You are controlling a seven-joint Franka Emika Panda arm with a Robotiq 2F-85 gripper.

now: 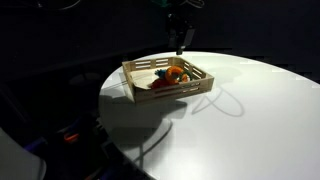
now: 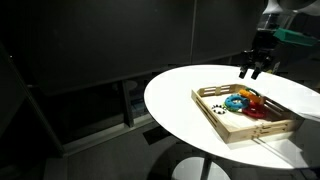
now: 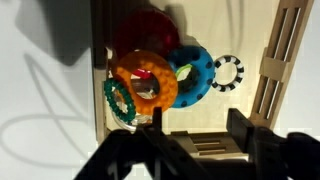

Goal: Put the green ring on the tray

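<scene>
So, the green ring (image 3: 118,100) sat inside the tray (image 3: 285,60), tucked against a side wall, with its bumpy, beaded rim overlapping the chunky orange ring. A blue ring (image 3: 203,70) and a small black-and-white beaded ring (image 3: 216,72) lay beside them on the pale wood floor. The tool (image 2: 254,72) hung above the tray with its fingers apart, gripping nothing. Past the tray's slatted edges, the round white worktop (image 1: 250,100) gave plenty of open room.
</scene>
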